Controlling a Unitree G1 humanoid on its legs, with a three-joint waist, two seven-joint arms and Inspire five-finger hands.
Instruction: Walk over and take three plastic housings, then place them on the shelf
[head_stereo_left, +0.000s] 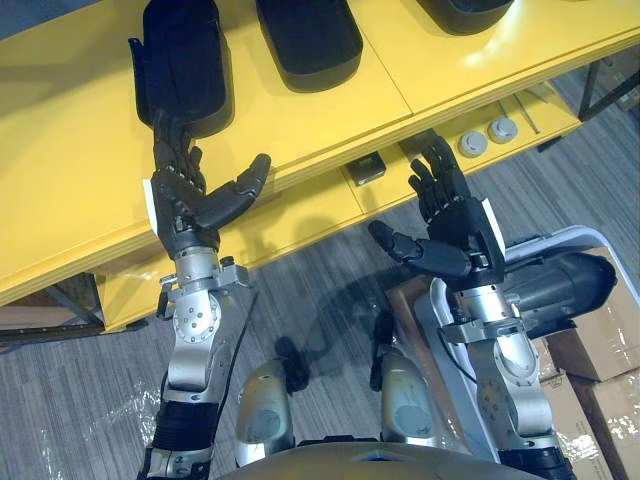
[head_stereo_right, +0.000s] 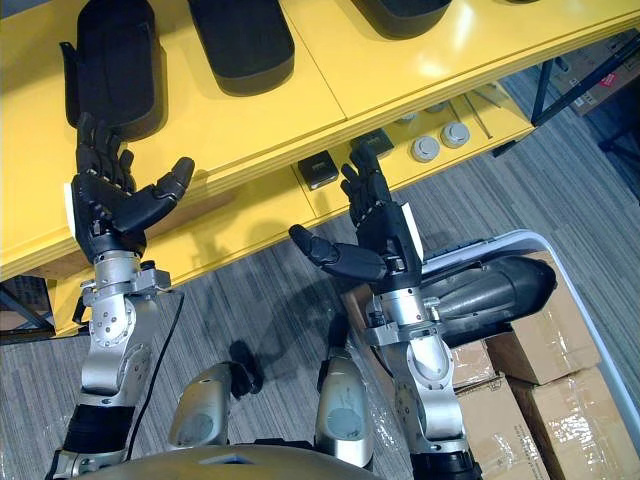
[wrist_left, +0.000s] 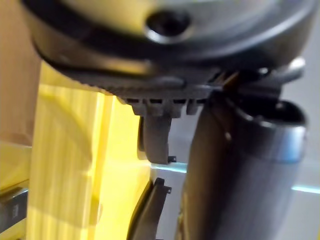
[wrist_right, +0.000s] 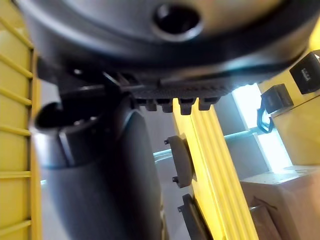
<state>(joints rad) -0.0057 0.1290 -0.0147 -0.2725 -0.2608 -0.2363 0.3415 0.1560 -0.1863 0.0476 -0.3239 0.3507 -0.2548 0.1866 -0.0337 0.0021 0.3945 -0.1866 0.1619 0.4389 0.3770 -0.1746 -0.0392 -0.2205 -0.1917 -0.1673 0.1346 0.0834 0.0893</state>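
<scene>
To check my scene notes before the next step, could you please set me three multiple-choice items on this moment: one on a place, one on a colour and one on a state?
1. Where do the dark oblong plastic housings lie?
A) on a chair
B) on top of the long two-level shelf
C) in a drawer

2. What colour is that shelf?
A) white
B) blue
C) yellow

3. How are the left hand and the right hand?
A) both open and empty
B) both shut on housings
C) left shut on a housing, right open

Answers:
1 B, they rest on its top board.
2 C, its boards are yellow throughout.
3 A, fingers are straight and palms bare.
</scene>
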